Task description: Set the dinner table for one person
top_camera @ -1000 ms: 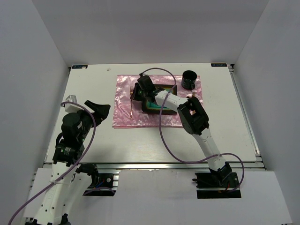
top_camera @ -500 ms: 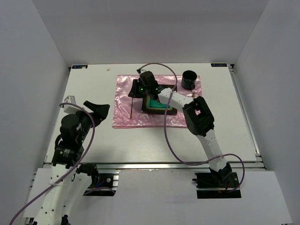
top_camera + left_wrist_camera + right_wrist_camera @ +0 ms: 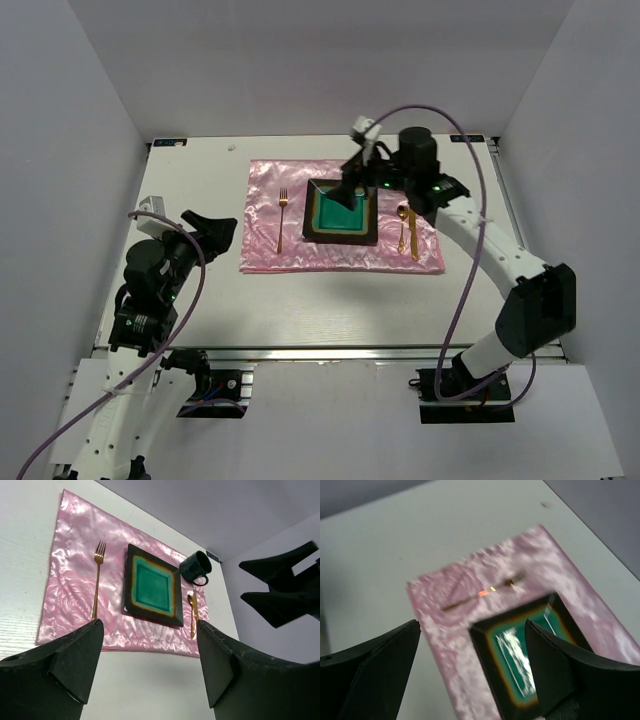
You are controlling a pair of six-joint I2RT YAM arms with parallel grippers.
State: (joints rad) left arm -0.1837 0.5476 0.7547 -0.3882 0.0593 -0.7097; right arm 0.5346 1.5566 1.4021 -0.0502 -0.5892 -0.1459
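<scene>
The white dinner table (image 3: 300, 300) carries a shiny pink placemat (image 3: 262, 250). A square dark plate with a green centre (image 3: 342, 213) lies flat on the mat. A gold fork (image 3: 281, 220) lies to its left and a gold spoon (image 3: 403, 226) to its right. A dark mug (image 3: 196, 567) stands at the mat's far right corner; the right arm hides it from above. My right gripper (image 3: 348, 190) hovers open over the plate's far edge, holding nothing. My left gripper (image 3: 213, 228) stands open and empty left of the mat. The right wrist view shows the plate (image 3: 530, 655) and blurred fork (image 3: 480, 592) below the right gripper (image 3: 472, 665).
Grey walls close off the table at the back and both sides. A metal rail (image 3: 330, 352) runs along the front edge. The right arm (image 3: 500, 250) arches over the table's right half, its purple cable looping above it. Bare tabletop (image 3: 150, 680) shows between the left gripper's fingers.
My right gripper opened and let go of the fork, then rose and swung back to the right. The plate still lies flat at the mat's centre. The left arm barely moved.
</scene>
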